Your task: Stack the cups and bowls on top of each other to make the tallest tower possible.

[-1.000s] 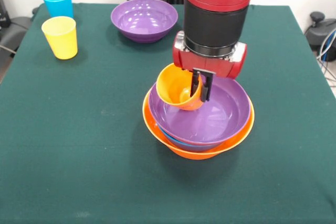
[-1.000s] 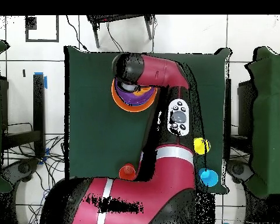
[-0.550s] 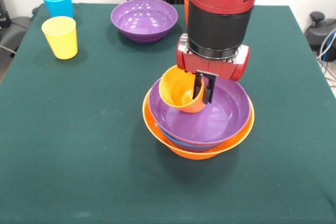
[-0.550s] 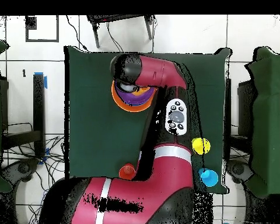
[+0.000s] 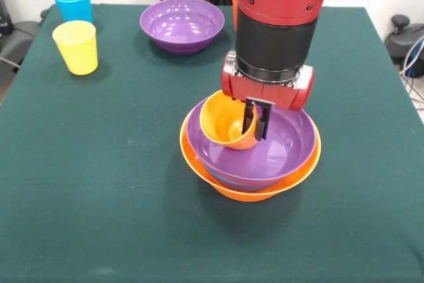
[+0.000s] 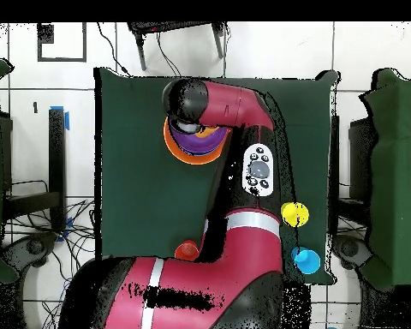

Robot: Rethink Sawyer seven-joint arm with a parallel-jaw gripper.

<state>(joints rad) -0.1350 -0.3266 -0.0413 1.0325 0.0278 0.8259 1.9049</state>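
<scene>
The pincer (image 5: 255,118) is pinching the orange cup (image 5: 226,120), tilted inside the tower (image 5: 250,177). A purple bowl (image 5: 181,24) and yellow cup (image 5: 76,46) are waiting beyond the tower.

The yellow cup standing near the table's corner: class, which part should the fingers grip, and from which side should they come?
Grip the rim wall of the yellow cup, one finger inside and one outside, coming down from above. It stands upright with its mouth open upward, and its smooth tapered sides carry no handle. The light blue cup stands close behind, so a side approach is probably more cramped.
</scene>
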